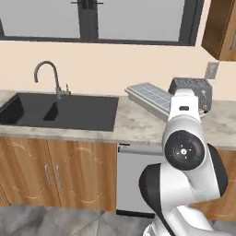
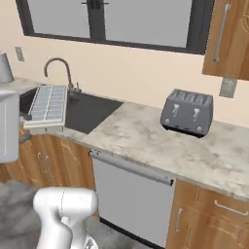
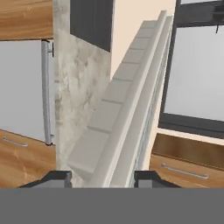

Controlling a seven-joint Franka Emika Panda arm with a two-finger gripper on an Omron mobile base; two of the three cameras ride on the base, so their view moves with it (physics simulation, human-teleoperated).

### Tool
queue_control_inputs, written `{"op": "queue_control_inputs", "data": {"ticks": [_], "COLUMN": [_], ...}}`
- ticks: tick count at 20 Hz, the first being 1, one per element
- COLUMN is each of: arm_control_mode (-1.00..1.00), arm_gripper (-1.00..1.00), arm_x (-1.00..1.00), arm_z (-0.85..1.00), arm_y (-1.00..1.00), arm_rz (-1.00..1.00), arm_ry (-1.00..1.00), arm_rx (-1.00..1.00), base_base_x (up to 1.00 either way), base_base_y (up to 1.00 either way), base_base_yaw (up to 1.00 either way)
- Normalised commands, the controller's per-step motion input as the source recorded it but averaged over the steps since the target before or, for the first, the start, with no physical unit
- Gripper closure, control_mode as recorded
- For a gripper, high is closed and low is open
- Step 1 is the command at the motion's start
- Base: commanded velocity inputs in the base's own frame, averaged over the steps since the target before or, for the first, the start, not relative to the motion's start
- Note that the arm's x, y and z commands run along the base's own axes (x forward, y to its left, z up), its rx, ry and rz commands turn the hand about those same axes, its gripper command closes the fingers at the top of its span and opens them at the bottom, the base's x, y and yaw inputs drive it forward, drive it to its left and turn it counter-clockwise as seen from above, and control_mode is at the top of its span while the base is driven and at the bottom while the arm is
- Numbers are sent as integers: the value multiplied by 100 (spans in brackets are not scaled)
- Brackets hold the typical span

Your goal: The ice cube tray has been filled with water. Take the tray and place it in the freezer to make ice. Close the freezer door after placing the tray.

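You were in the carrying step: your gripper (image 3: 101, 178) was clamped on the near end of the ice cube tray (image 1: 150, 97), one dark fingertip on each side of its edge in the hand view, and the tray hung in the air above the surface (image 1: 138, 124) rather than resting on it. In the left base view it sat between the sink (image 1: 64, 112) and the toaster (image 1: 191, 92), tilted with its far end raised; in the right base view the tray (image 2: 47, 105) showed over the sink's edge near the faucet (image 2: 61, 70). The freezer was not before you, so I judge the next move called for turning the base toward it while levelling the tray, since it was said to hold water and a tilt like this could spill it. The tray itself looked flat, rectangular and pale grey-white, with a grid of small square cells and a plain raised rim; no water could be made out in the cells.
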Motion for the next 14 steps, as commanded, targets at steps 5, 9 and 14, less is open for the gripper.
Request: {"op": "queue_control_inputs", "data": {"ticks": [5, 9, 14], "arm_control_mode": [100, 100, 100], "arm_gripper": [100, 100, 100], "arm_x": [0, 0, 0], "arm_z": [0, 0, 0], "arm_y": [0, 0, 0], "arm_rz": [0, 0, 0], "arm_ry": [0, 0, 0], "arm_rx": [0, 0, 0], "base_base_x": [0, 0, 0], "base_base_y": [0, 0, 0], "base_base_yaw": [96, 95, 92]}}
